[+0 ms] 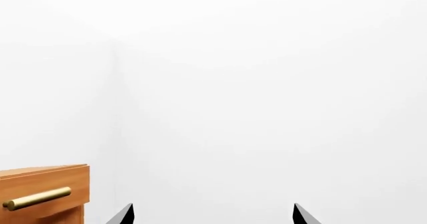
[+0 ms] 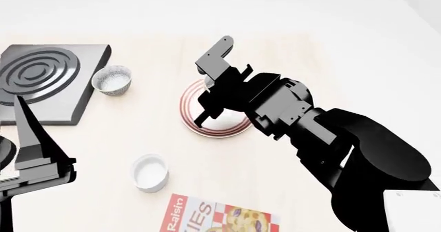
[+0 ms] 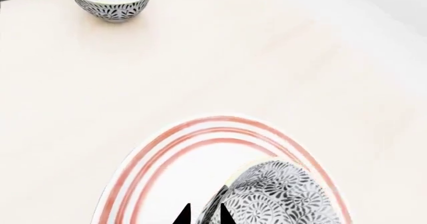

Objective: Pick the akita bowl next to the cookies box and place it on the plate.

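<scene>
The akita bowl (image 3: 277, 199), grey-speckled outside, hangs tilted over the far part of the plate (image 3: 153, 156), a white plate with red rings. My right gripper (image 3: 204, 215) is shut on the bowl's rim, one fingertip inside and one outside. I cannot tell whether the bowl touches the plate. In the head view the right gripper (image 2: 205, 107) covers most of the plate (image 2: 187, 108) and hides the bowl. The cookies box (image 2: 220, 217) lies at the near edge. My left gripper (image 1: 213, 214) is open with nothing in it, facing a white wall.
A second speckled bowl (image 2: 111, 80) stands left of the plate beside a grey burner slab (image 2: 41, 79). A plain white cup (image 2: 150, 172) sits near the cookies box. A wooden drawer with a brass handle (image 1: 43, 196) shows in the left wrist view.
</scene>
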Tool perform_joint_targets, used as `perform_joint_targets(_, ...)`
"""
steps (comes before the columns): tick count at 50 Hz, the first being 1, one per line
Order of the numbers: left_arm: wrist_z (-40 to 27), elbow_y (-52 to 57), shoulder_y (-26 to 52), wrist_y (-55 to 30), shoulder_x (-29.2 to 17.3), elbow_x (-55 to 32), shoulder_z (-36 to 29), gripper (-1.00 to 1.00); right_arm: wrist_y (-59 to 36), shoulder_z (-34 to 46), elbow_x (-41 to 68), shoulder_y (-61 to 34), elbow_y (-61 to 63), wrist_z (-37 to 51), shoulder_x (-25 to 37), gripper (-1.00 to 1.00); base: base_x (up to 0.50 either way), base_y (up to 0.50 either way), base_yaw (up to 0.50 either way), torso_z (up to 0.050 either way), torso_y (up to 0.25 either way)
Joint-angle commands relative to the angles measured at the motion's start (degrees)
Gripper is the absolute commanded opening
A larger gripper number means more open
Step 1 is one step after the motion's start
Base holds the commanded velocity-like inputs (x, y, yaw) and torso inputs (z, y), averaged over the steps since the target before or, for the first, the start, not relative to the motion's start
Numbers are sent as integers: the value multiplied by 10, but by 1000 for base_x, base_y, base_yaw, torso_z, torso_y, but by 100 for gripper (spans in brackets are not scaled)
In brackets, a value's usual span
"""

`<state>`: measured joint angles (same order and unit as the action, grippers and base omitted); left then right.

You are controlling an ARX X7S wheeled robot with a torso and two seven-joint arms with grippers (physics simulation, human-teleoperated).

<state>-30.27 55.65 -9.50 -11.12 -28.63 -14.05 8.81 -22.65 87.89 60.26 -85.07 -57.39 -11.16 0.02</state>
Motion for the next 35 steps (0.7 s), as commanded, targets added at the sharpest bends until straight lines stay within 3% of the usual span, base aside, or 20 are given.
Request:
perform_joint_targets(1,-2,1,-2,4,-2,4,-2,100,1,-3,-7,-2,2,-2,0,-100,0,0,0,0,-250)
perform_joint_targets(26,-9,3,0,2,-6,5,-5,100,4,-3,-5,3,3,-4,0,-100,0,0,0,0,-19)
perform_joint_targets(35,-13,2,-1,2,-6,5,-3,100,4,-2,-6,4,2,-4,0,-100,2,0,1,0,-175)
